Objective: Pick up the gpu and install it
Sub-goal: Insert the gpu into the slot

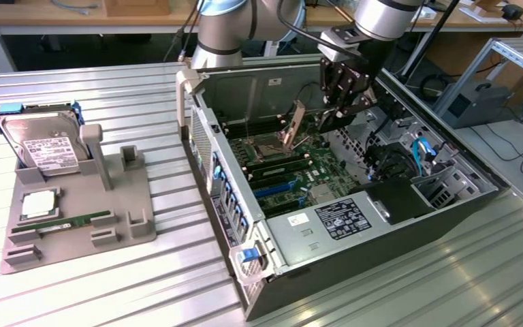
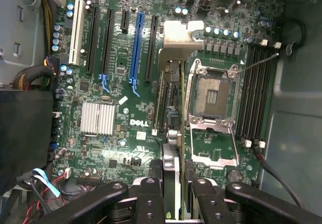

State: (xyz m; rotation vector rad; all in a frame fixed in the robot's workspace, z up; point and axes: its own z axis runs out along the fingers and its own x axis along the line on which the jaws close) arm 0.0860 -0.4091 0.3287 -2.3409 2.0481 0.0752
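**One card gripped over a Dell board**

Exterior view: one black tool [image 1: 332, 121] hangs inside one open dark computer case [image 1: 370, 253] on the ribbed metal desk [image 1: 107, 293], clamped on the thin dark gpu with silver bracket [image 1: 294, 127]; one grey holder tray [image 1: 134, 235] carries one silver hard drive with white label [image 1: 43, 146] and one narrow green memory stick [image 1: 66, 223].

Wrist view: the tool [image 2: 176, 204] pinches the gpu [image 2: 176, 45] edge-on above the green motherboard [image 2: 115, 93] marked "DELL"; one white slot [image 2: 78, 30], one blue slot [image 2: 136, 43], one empty processor socket [image 2: 212, 94].
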